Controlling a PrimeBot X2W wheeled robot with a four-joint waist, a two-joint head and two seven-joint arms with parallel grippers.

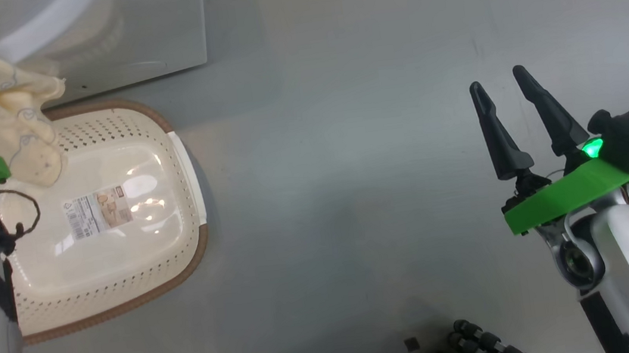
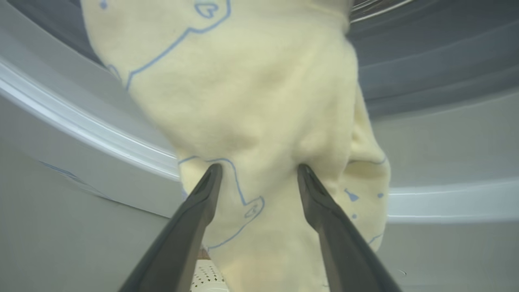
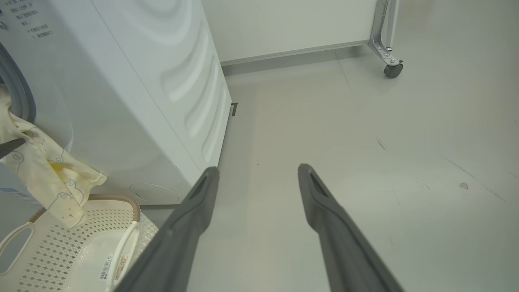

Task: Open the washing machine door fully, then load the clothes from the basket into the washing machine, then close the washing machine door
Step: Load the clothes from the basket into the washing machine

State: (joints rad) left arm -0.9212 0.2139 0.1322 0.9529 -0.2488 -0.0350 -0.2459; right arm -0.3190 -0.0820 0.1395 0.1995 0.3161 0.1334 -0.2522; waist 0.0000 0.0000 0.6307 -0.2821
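At the upper left of the head view, a pale cream-yellow soft garment (image 1: pixel 0 113) with blue line-drawn prints hangs from the mouth of the big white front-loading washing machine (image 1: pixel 111 39), above the rectangular cream plastic, brown-rimmed basket (image 1: pixel 122 272). The left gripper (image 2: pixel 259 168) has its jaws spread wide, both tips touching the cloth without pinching it. At the lower right, the right gripper (image 1: pixel 496 81) stands wide open, holding nothing, over the grey floor (image 1: pixel 349 166).

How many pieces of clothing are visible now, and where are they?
1. The cream garment hangs from the opening of the washing machine, its lower end dangling over the basket, whose inside looks bare of clothes. Others may lie hidden inside the machine.
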